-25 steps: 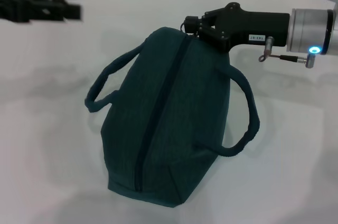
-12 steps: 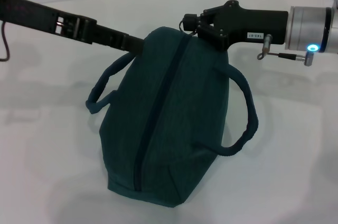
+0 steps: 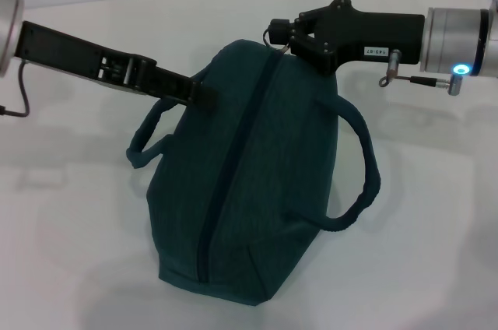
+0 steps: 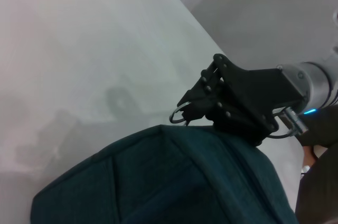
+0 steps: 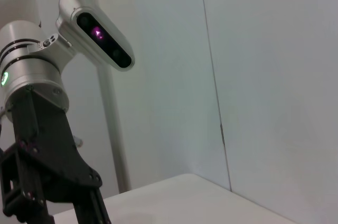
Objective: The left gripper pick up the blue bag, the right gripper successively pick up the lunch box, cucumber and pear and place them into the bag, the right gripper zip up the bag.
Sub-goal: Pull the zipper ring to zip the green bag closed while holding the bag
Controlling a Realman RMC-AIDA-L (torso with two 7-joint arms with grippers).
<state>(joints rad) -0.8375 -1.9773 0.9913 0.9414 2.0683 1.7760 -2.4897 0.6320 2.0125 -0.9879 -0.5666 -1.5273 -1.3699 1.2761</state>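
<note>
Since a moment ago my black left gripper [image 3: 204, 93] has reached the dark teal-blue fabric bag [image 3: 257, 182], to steady it; I cannot tell its grip. My black right gripper [image 3: 282, 35] is clenched on the round metal zipper ring [image 4: 179, 116], to zip it.

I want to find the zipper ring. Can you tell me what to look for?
Find the big blue bag on the white table. Follow its dark zipper to the far end, where the right gripper holds a small metal ring. It's the only shiny round loop there.
</note>
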